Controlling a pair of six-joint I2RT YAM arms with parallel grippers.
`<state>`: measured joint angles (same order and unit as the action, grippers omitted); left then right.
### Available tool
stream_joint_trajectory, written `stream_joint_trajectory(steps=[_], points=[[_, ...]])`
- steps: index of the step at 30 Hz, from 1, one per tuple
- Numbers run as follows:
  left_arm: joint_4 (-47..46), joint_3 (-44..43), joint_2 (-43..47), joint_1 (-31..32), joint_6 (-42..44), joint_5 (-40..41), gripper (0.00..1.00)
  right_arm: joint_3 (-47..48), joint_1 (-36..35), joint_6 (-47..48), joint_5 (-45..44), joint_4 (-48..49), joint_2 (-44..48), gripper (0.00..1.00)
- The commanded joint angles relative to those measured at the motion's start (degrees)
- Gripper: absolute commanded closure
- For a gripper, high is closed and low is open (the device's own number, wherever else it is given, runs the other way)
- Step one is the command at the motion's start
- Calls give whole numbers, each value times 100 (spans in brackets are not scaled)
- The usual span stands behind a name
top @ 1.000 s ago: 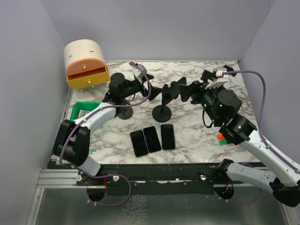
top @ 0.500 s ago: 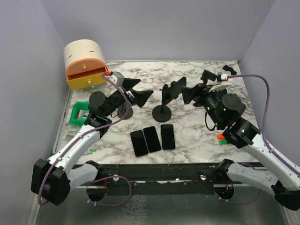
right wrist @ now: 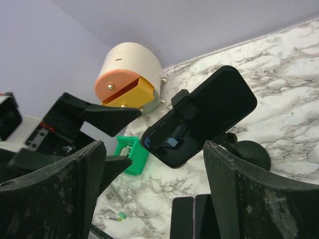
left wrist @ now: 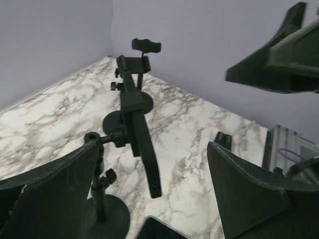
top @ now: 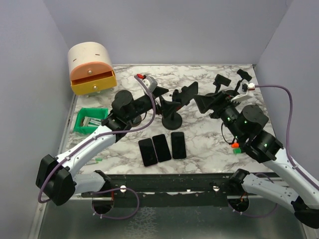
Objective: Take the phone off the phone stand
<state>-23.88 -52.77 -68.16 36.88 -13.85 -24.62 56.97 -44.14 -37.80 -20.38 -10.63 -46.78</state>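
Black against the marble, the phone [right wrist: 209,112] is sitting tilted in the clamp of the phone stand [top: 173,120] at the middle of the table [top: 209,144] — so the removal itself is not yet done. Both arms are reaching in toward it from opposite sides. The left gripper [top: 167,99] is hovering just beside the stand's stem with its jaws spread wide and holding nothing. The right gripper [right wrist: 153,148] is facing the phone's broad side, its jaws likewise standing apart and empty. In the left wrist view the phone is showing edge-on, lying in the gap framed by the two fingers but apart from both. I am judging the work to be at the approach stage — no grip on the phone, none on the stand. Everything that matters is looking like it is yet to come: perhaps one gripper steadying the stand while the other is closing on the phone's edges and drawing it out of the clamp. Three other phones [top: 161,148] are lying flat in a row near the front edge, apart from the stand
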Motion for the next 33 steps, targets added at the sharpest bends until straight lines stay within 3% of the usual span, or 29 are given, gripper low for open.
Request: stream_joint_trajectory(steps=[1, 7, 18, 22, 33], points=[[391, -221, -340, 29, 660, 625, 15, -124, 19, -506, 26, -354, 161, 16], [393, -435, -693, 116, 830, 606, 30, -232, 17, -739, 200, -343, 103, 16], [208, -190, -789, 187, 819, 538, 91, -525, 17, -1203, -10, -250, 140, 16], [-33, 45, -787, 207, 692, 558, 100, -606, 19, -1598, -106, -175, 70, 15], [-1240, 915, -930, 207, -130, 831, 100, -1457, 35, -2894, -743, 992, 119, 8]])
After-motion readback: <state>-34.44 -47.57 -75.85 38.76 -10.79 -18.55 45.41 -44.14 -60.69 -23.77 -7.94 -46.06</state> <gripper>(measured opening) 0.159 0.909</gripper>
